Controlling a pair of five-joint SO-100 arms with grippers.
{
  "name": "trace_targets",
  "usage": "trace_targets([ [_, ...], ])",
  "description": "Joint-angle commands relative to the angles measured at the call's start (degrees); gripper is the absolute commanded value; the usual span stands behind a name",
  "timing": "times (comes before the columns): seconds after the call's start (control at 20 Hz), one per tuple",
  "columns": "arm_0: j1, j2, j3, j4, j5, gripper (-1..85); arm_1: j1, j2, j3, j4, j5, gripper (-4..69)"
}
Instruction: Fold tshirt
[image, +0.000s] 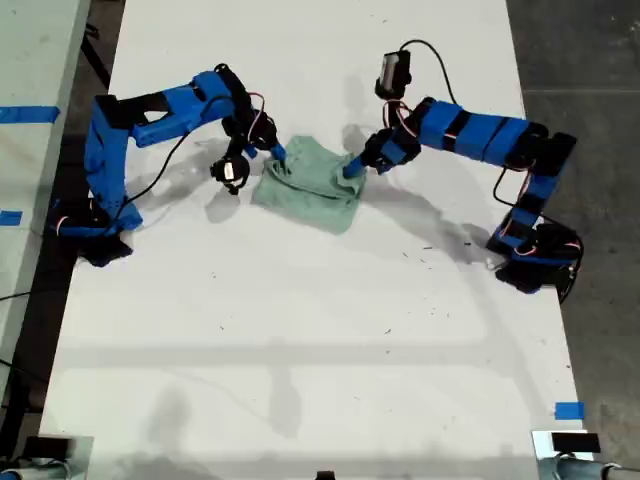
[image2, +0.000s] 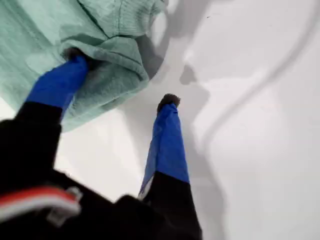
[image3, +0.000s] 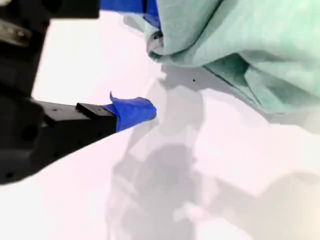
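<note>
The pale mint-green tshirt (image: 312, 185) lies folded in a small, roughly square bundle on the white table, toward the back middle in the exterior view. A blue arm reaches each side of it, one gripper (image: 277, 158) at its edge on the exterior view's left and one (image: 354, 166) on the right; the wrist views do not show which is which. My first gripper (image2: 122, 80) is open, one finger (image2: 57, 82) pushed into a fold of the tshirt (image2: 100, 30), the other on bare table. My second gripper (image3: 152, 65) is open, with the tshirt's (image3: 240, 40) edge at its far finger.
The white table (image: 320, 330) stretches wide toward the front of the exterior view. The arm bases (image: 90, 225) (image: 535, 260) stand at the table's two side edges in that view. Blue tape (image: 568, 410) marks the front right corner. Dark floor lies beyond both sides.
</note>
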Motion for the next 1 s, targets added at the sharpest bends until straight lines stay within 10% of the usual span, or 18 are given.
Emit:
trace_targets([
  [0.0,1.8,15.0,-1.7,4.5,0.4,25.8,0.2,13.2,-0.2,5.1,0.4,37.4],
  [0.2,6.8,32.2,1.8,9.8,-0.3,18.0,-3.0,31.6,5.2,12.5,4.0,32.0],
  [0.5,16.1,70.0,41.5,-0.1,-9.4,0.1,-11.0,63.0,25.9,19.0,20.2,22.4],
  [0.95,24.9,109.9,90.0,-11.7,-30.5,0.1,-35.1,96.9,61.5,10.2,50.8,2.4],
])
